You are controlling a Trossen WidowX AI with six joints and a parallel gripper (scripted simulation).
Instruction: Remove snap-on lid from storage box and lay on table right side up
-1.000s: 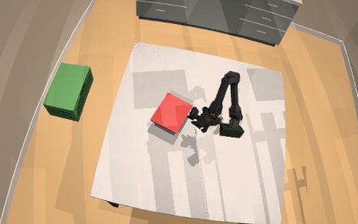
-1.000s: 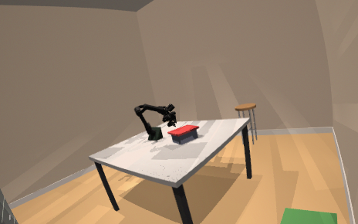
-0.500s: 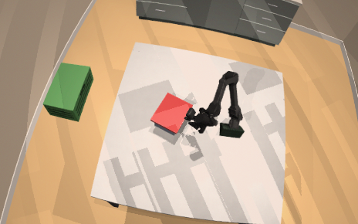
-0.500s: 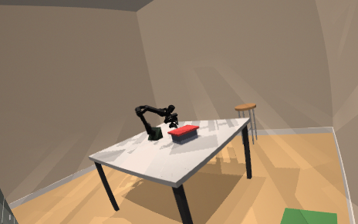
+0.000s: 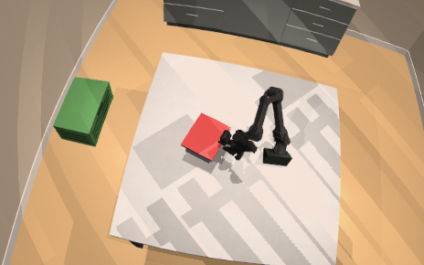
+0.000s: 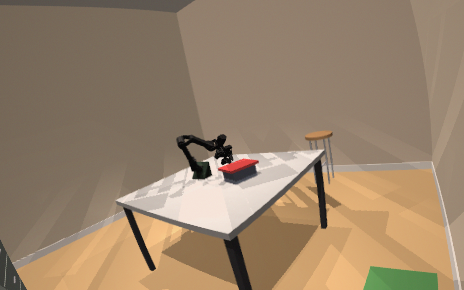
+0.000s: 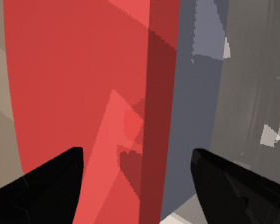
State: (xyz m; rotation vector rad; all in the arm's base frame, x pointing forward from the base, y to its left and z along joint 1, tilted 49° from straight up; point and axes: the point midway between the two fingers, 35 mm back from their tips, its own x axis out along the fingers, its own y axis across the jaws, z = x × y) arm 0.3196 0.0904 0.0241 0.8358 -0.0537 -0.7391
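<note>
Lid (image 5: pixel 204 134) is red and sits snapped on the grey-blue storage box (image 6: pixel 244 174) near the middle of the white table (image 5: pixel 297 215), with the arm's base (image 5: pixel 276 158) just beside it. I have the gripper (image 5: pixel 227 141) brought in at the box's edge nearest the base; on the wrist view the two dark fingers stand about half open with the lid's rim (image 7: pixel 160 129) running up between them, nothing pinched, and I read them as straddling that edge rather than holding it. My worry from here is the closing. If I shut the jaws with one finger riding on the box wall instead of only on the lid's lip, I will clamp lid and box together, and the lift will drag or tip the whole box, which the task forbids. If the fingers bite too shallow, I expect the lip to slip out once the snap resists. A straight upward pull against a tight snap could also hop the box off the table; peeling from this one edge looks safer to me. I cannot tell from these views how far below the lip the fingertips reach, so depth is my main uncertainty.
</note>
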